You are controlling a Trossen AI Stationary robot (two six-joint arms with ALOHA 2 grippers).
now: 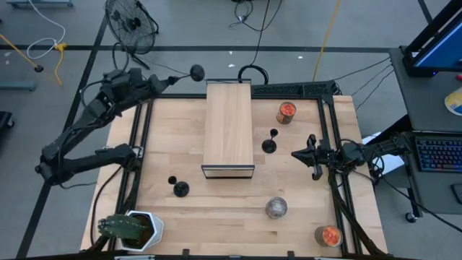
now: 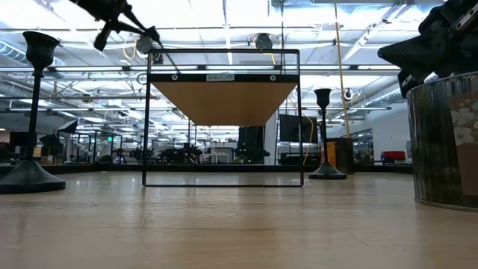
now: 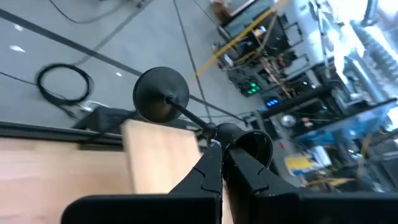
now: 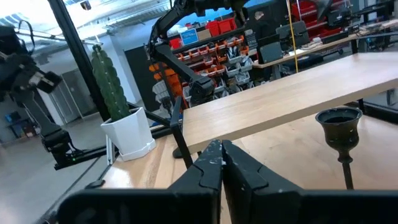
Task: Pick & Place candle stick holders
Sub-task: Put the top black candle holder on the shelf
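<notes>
My left gripper (image 1: 172, 81) is above the table's far left corner, shut on a black candle stick holder (image 1: 189, 74) that lies almost level. Its round base (image 3: 160, 94) points toward the wooden shelf (image 1: 228, 130). A second holder (image 1: 269, 144) stands on its base right of the shelf. A third holder (image 1: 179, 188) stands on its base left of the shelf's near end. My right gripper (image 1: 297, 153) hangs shut and empty at the table's right side, near the second holder, whose cup (image 4: 339, 126) shows in its wrist view. My left gripper pinches the thin stem just under the cup (image 3: 213, 132) between its two fingers. The fingers come nearly level from the table's left and lie across the stem. The holder is lifted clear, tipped on its side, with its base away from the gripper.
Two glass jars with orange contents stand at the far right (image 1: 286, 112) and near right (image 1: 328, 235). A silvery round jar (image 1: 276, 208) sits near the front. A cactus in a white pot (image 1: 131, 230) fills the near left corner. The shelf stands on a black frame (image 2: 222, 118).
</notes>
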